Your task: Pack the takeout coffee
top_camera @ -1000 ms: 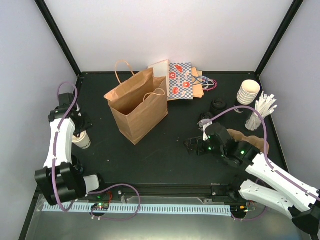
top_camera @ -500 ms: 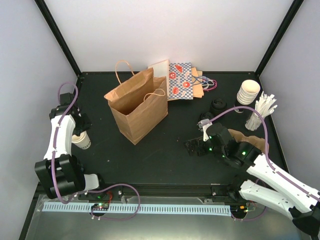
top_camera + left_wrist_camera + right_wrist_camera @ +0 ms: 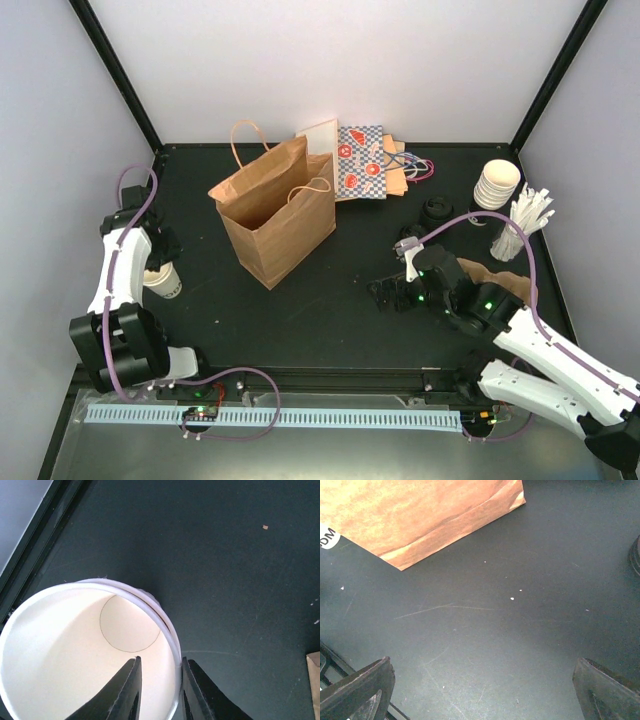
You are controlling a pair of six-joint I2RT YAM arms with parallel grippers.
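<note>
The cup [image 3: 85, 650], open-topped at the near left, has its rim between the still-closing fingers of the left gripper [image 3: 160, 662], the right gripper [image 3: 482, 680] is spread wide and empty, and capping and placing it in the bag [image 3: 275, 210] are judged undone.

The top camera looks down from above and behind the arms over the whole counter [image 3: 330, 310]. The left wrist camera peers closely into the paper cup [image 3: 65, 650]. The right wrist camera sits low over the counter and shares the brown bag [image 3: 420, 515] [image 3: 275, 220] with the top view.
</note>
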